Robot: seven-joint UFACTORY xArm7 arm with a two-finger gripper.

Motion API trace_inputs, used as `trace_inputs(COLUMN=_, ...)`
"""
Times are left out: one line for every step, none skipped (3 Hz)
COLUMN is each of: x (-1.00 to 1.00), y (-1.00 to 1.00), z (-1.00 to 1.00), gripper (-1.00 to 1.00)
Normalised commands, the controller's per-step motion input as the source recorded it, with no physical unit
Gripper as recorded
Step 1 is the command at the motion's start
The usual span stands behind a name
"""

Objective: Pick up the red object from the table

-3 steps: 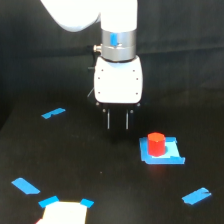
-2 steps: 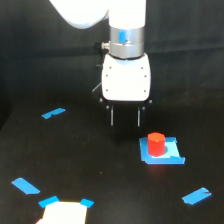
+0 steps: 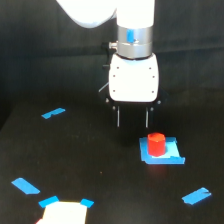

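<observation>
One wide black tabletop (image 3: 75,165) fills the lower part of the exterior view, dark draped backdrop (image 3: 40,55) behind it. My arm comes down from the top, white housing, silver wrist with a blue mark, then the boxy white body of my hand (image 3: 132,117). Two thin dark fingers (image 3: 118,116) hang straight down, set apart with a clear gap between them, nothing held. Fingertips sit above the tabletop, not touching anything I can see. Blue square patch (image 3: 165,152) lies flat toward the exterior view's right, below and just right of my hand. Red object (image 3: 156,143) stands upright on that patch, just below my right-side finger in the frame, apart from it. White sheet (image 3: 62,212) with blue tape at its corners at the bottom left edge. Blue tape strips scattered: one far left mid (image 3: 53,113), one lower left (image 3: 25,185), one lower right (image 3: 196,196)
</observation>
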Motion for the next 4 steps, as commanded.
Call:
trace_inputs(x=-0.01, y=0.09, z=0.42, gripper=-1.00)
trace_inputs(x=0.23, y=0.25, z=0.07, gripper=-1.00)
trace_inputs(x=0.45, y=-0.91, z=0.05, gripper=0.10)
trace_inputs(x=0.81, y=-1.00, z=-0.02, gripper=0.70)
